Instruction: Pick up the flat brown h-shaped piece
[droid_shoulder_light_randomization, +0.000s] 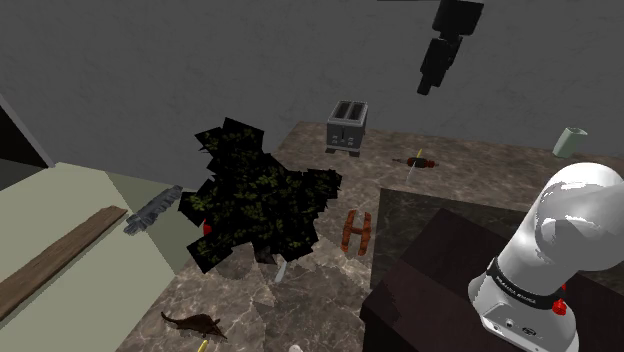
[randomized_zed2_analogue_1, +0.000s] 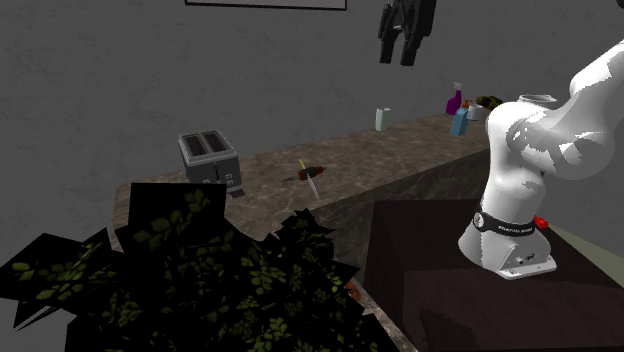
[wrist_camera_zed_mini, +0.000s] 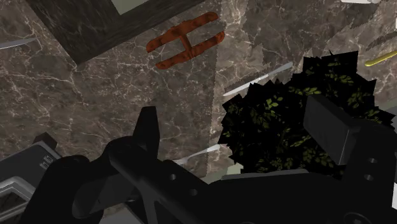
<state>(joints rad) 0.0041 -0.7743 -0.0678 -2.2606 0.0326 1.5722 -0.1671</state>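
Well below the hand (droid_shoulder_light_randomization: 427, 86) and out ahead of it, the flat reddish-brown H-shaped piece (wrist_camera_zed_mini: 186, 41) lies on the marble table (wrist_camera_zed_mini: 95, 108), long bars running roughly along the finger line. Hand's wide open, holding nothing.

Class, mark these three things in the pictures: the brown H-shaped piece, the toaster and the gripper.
H-shaped piece (droid_shoulder_light_randomization: 357, 231): shoulder view, on its crossbar.
Toaster (droid_shoulder_light_randomization: 346, 135): shoulder view, on its side wall.
Gripper (randomized_zed2_analogue_1: 396, 55): second exterior view, midway between its fingertips.
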